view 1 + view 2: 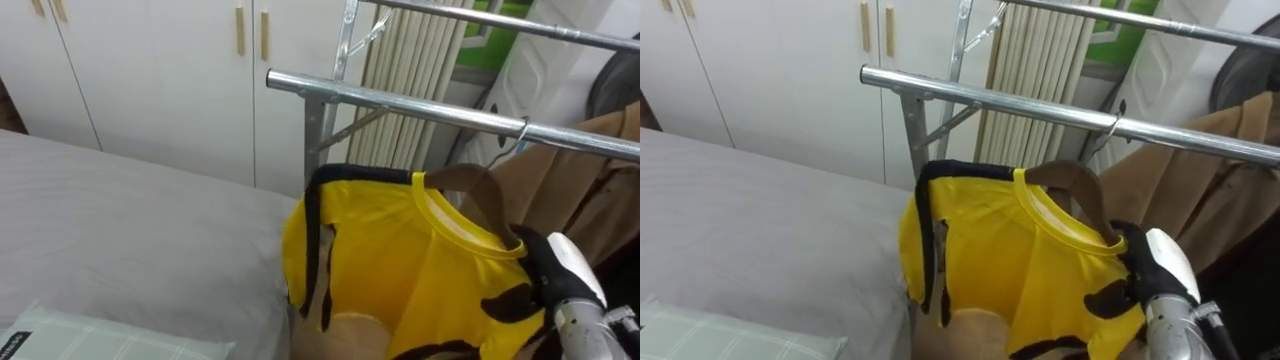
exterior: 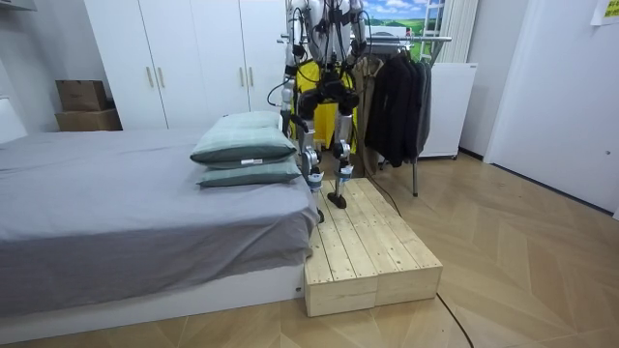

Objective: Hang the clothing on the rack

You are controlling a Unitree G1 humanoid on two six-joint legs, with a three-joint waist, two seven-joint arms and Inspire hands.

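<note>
Fingers [image 1: 512, 303] of right hand [image 1: 572, 268] open against yellow shirt [image 1: 400, 270]; hanger [image 1: 472, 186] at rail [image 1: 420, 105].

Bright yellow T-shirt [image 1: 400, 260] with black trim, on a brown wooden hanger [image 1: 488, 195]. Silver metal rail [image 1: 430, 105]. Grey bed [image 1: 120, 220], pale green faintly checked pillow [image 1: 100, 340], white wardrobe [image 1: 150, 60], tan coat [image 1: 590, 170].
</note>
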